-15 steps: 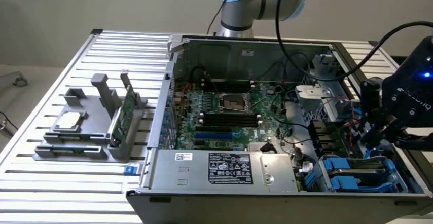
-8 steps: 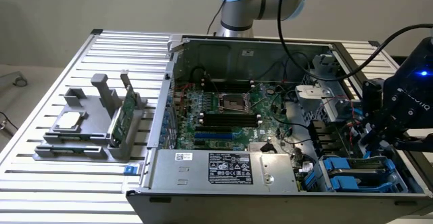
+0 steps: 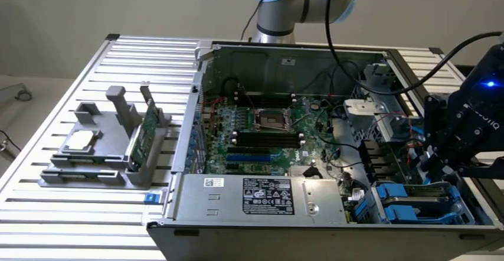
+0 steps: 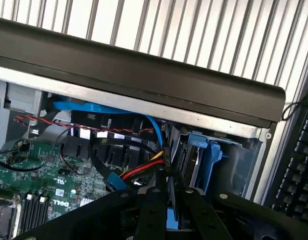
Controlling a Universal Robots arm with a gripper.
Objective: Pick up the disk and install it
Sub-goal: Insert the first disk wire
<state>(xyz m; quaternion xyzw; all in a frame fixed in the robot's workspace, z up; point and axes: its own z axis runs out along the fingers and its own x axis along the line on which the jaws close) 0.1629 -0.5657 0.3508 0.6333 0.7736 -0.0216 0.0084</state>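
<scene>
The gripper (image 3: 464, 160) hangs over the drive bay end of the open case (image 3: 275, 54), at the exterior view's right, low between the bay walls. In the wrist view its black fingers (image 4: 154, 210) stand close together with a thin blue strip between them (whether that is the disk's rail I cannot tell), so grip and opening are unclear. Blue carriers (image 3: 402, 205) sit in the bay near the case's front corner, and one of them (image 4: 204, 155) stands upright just beside the fingers; a silver drive body cannot be made out there. The motherboard (image 3: 260, 137) lies mid-case, the power supply (image 3: 260, 199) in front. A grey fixture (image 3: 94, 166) on the table (image 3: 47, 214) holds a chip (image 3: 81, 142) and a green card (image 3: 140, 137)
</scene>
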